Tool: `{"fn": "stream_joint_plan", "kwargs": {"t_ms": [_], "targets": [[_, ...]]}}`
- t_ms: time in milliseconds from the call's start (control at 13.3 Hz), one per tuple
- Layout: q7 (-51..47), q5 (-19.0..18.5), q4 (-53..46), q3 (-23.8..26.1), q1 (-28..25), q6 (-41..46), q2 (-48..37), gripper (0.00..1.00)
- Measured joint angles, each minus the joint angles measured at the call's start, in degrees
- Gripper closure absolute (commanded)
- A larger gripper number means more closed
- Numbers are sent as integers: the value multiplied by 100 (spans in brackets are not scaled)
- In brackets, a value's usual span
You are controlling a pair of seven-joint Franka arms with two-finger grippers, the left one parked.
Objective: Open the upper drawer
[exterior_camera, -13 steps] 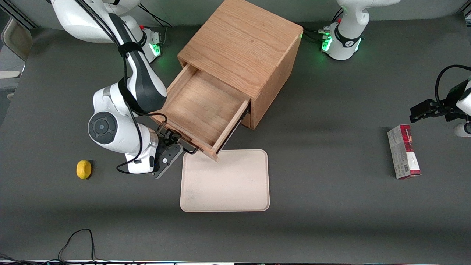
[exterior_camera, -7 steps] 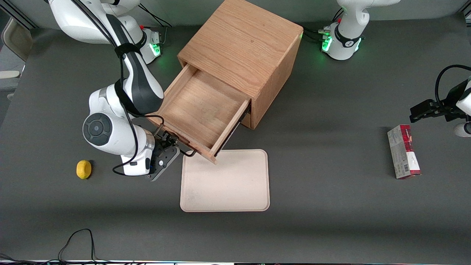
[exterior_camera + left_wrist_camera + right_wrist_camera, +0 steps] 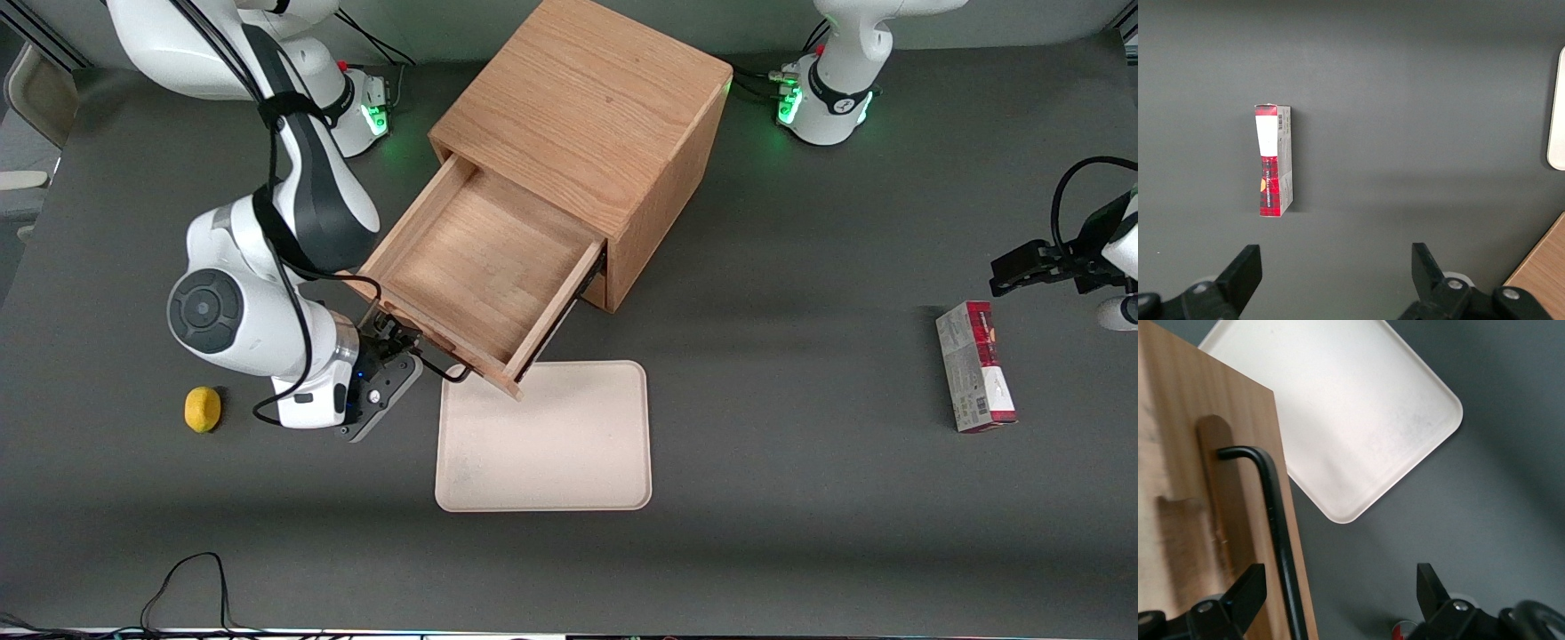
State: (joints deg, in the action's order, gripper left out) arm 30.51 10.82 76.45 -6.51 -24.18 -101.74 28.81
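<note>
Lemon [image 3: 202, 409] near the working arm's end. Gripper [image 3: 402, 348], fingers spread apart, at the black handle [image 3: 1275, 533] of the upper drawer [image 3: 476, 267], which stands pulled out of the cabinet [image 3: 591, 116]. Tray [image 3: 544, 436] just below. Carton [image 3: 974, 366] toward the parked arm's end.

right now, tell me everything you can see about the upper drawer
The upper drawer is a shallow oak-coloured wooden box, pulled well out of the cube-shaped cabinet and holding nothing. A black wire bar handle sits on its front. One front corner overhangs the pale tray. The gripper is at the handle with fingers spread apart, one each side of the bar, not clamped on it.
</note>
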Motion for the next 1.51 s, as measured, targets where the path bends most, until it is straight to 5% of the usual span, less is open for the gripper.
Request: {"fn": "stream_joint_plan", "kwargs": {"t_ms": [452,1129,1355,1505], "targets": [[-91,-9,-776,-298,26,967,-274,0],[-1877,-466,-861,-1206,83,2003,-1244,0],[-2363,-553,-626,-1138,344,2001,-1454,0],[-2491,-844,-292,-665,871,1821,-1721,0]]}}
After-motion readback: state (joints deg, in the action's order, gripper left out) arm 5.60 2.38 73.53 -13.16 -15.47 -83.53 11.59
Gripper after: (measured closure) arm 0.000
